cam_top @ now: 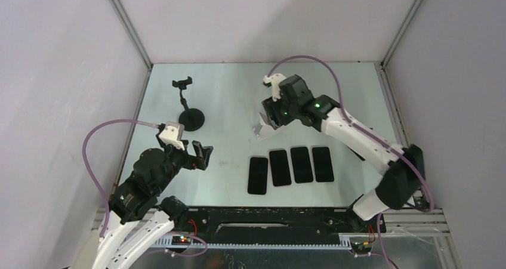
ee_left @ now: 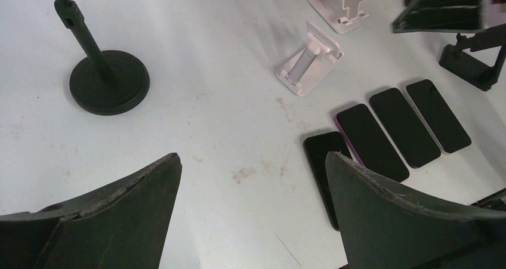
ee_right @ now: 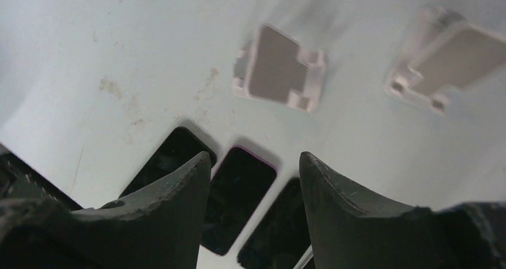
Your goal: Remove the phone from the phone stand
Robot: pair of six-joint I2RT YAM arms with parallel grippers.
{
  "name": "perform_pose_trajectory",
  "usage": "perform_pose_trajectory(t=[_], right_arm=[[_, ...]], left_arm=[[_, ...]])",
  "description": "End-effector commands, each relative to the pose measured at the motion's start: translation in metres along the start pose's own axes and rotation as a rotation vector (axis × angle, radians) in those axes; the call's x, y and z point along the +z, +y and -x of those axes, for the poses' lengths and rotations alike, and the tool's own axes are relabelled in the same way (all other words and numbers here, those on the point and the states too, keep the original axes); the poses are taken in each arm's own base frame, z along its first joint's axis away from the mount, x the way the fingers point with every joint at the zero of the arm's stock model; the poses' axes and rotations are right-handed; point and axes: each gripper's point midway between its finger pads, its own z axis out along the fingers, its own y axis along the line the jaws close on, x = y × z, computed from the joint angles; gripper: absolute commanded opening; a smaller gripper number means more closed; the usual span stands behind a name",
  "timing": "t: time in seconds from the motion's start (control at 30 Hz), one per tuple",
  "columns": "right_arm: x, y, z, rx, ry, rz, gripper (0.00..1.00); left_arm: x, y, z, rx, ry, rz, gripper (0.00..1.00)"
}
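The right gripper (ee_right: 255,158), black fingers parted and empty, hangs above a white plastic folding stand, just beyond a row of flat black rectangular phones (ee_right: 238,191); the left gripper (ee_left: 253,158) gapes empty.

**Inspector:** Overhead view?
**Assistant:** Bright, even, diffuse light. The table (cam_top: 227,102) is pale and shadows are soft and short.
**Inspector:** Wrist views?
**Assistant:** Left is sharp on the phones (ee_left: 404,127); the near fingers (ee_left: 113,221) are dark and slightly soft. Right is blurred in part, the stands (ee_right: 279,69) smeared, with grey shadow beyond them.
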Motion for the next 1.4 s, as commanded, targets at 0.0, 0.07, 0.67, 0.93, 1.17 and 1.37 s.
perform_pose_trajectory(t=[0.0,0.07,0.67,0.93,1.17,1.37], right_arm=[[-0.051,-0.035,0.02,0.208,-0.186,-0.189,0.59],[-0.068,-0.05,0.011,0.282,-0.202,-0.266,0.6],[-0.199,-0.105,-0.104,0.511,-0.587,-0.536,0.98],[-0.224,-0.119,-0.135,0.576,-0.809,-0.6,0.99],[-0.236,-0.125,-0.143,0.602,-0.856,-0.643,0.99],[-0.232,-0.124,-0.145,0.589,-0.834,-0.646,0.99]], left_arm=[[0.002,0.002,0.007,-0.015,-0.028,0.019,0.98],[0.002,0.005,0.007,-0.016,-0.027,0.04,0.98],[0.004,0.013,0.005,-0.022,-0.002,0.096,0.98],[0.0,0.031,0.008,-0.044,-0.014,0.203,0.98],[-0.001,0.032,0.007,-0.041,-0.005,0.211,0.98],[0.0,0.024,0.007,-0.035,-0.011,0.159,0.98]])
